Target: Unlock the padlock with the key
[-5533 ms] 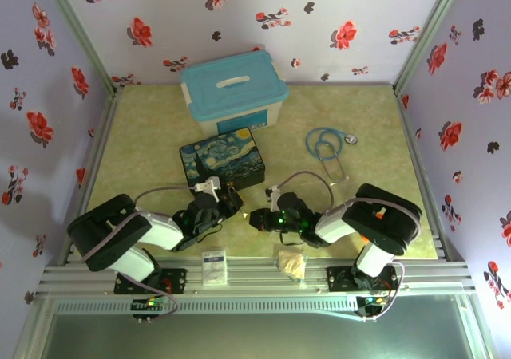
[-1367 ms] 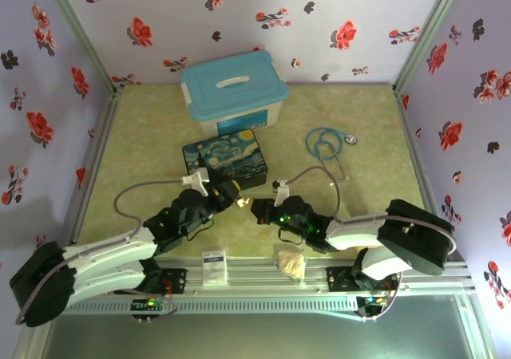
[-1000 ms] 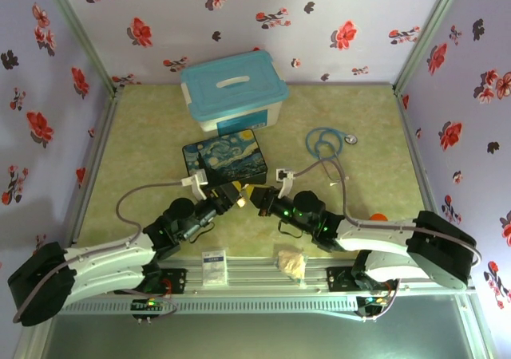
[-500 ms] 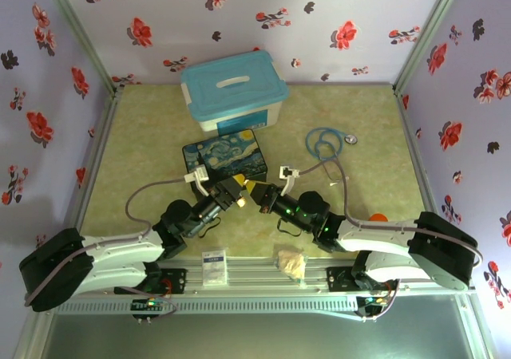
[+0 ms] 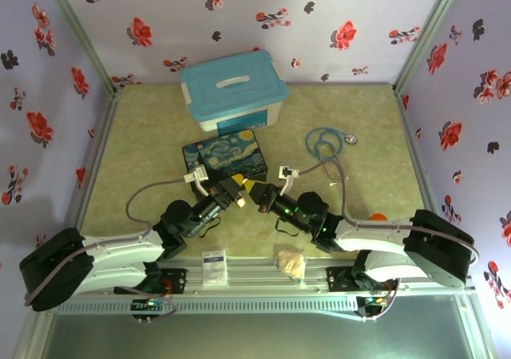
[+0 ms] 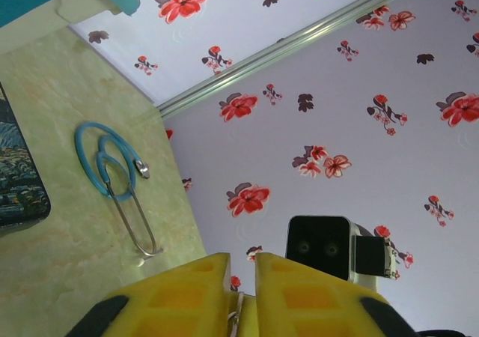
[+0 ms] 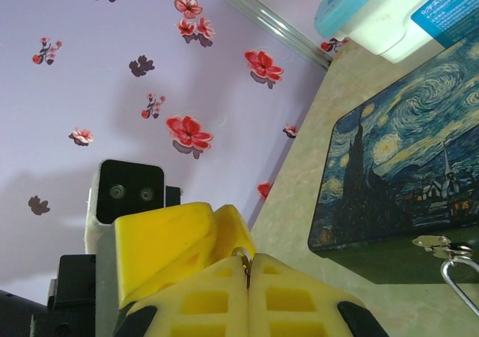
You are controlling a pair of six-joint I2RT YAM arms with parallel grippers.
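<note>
Reaching in from the near-left corner, the left arm is raised well over the table (image 5: pixel 136 147), with a bare strip of marbled surface between it and the left rail. A small white card (image 5: pixel 213 266) rests on the near rail.

The left gripper (image 5: pixel 239 195) sits mid-table with its fingers drawn almost together. The left wrist view shows a narrow slit with a sliver of silvery metal in it; whether they pinch it I cannot tell. Just behind stands the starry-night box (image 5: pixel 223 156), and beyond it, by the back wall, the blue-lidded storage bin (image 5: pixel 233 92).

Tip to tip with its partner, the right gripper (image 5: pixel 255 191) is clenched. A small dark metal ring, apparently the key (image 7: pixel 242 257), pokes from the seam of its yellow fingers.

In the right wrist view a thin silvery loop, perhaps part of the box's own catch, hangs at the box's clasp (image 7: pixel 434 243), cut off by the frame edge.

A crumpled beige wad (image 5: pixel 291 262) lies at the near edge. Farther right, the blue stethoscope (image 5: pixel 326 147) lies well apart from the fingers, with the right wrist's cable arcing near it. Open table runs from there to the right rail.
</note>
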